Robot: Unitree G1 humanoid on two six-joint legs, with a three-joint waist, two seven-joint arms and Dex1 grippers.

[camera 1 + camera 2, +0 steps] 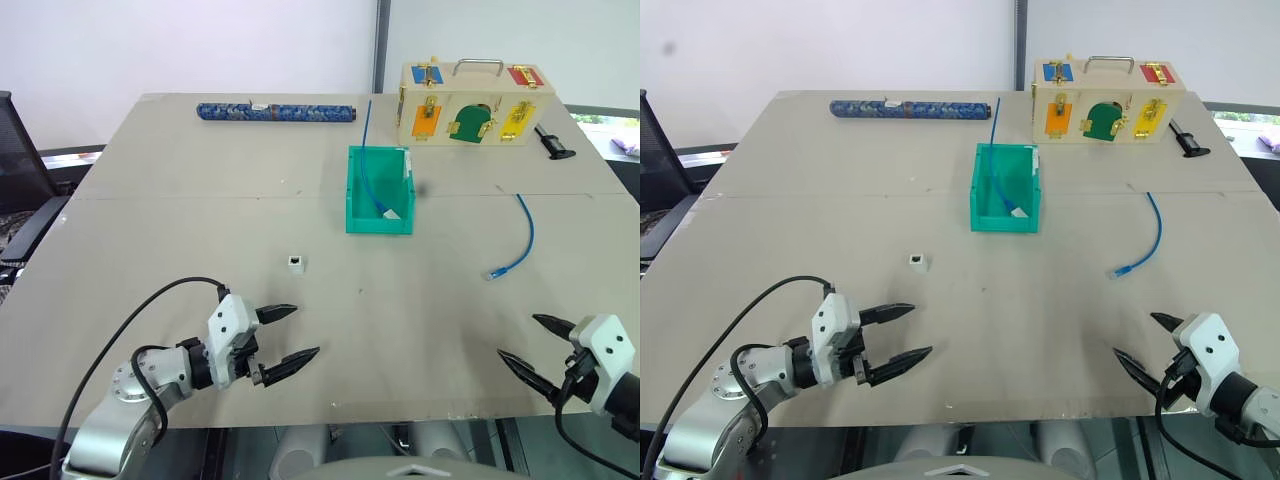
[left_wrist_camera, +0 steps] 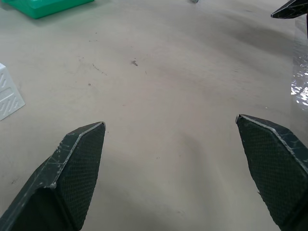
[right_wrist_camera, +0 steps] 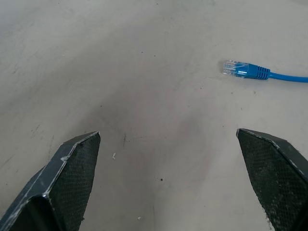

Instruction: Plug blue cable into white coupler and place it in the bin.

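Both grippers hang wide open and empty — the white coupler [image 1: 296, 263] sits just past the left gripper [image 1: 289, 334], the blue cable [image 1: 521, 238] beyond the right gripper [image 1: 534, 345], the bin [image 1: 379, 220] farther back.

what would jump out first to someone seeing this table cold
The teal bin mid-table, with a long blue cord trailing into it. Behind it to the right stands the wooden latch box. A short blue cable curves at right, a tiny white coupler left of centre.
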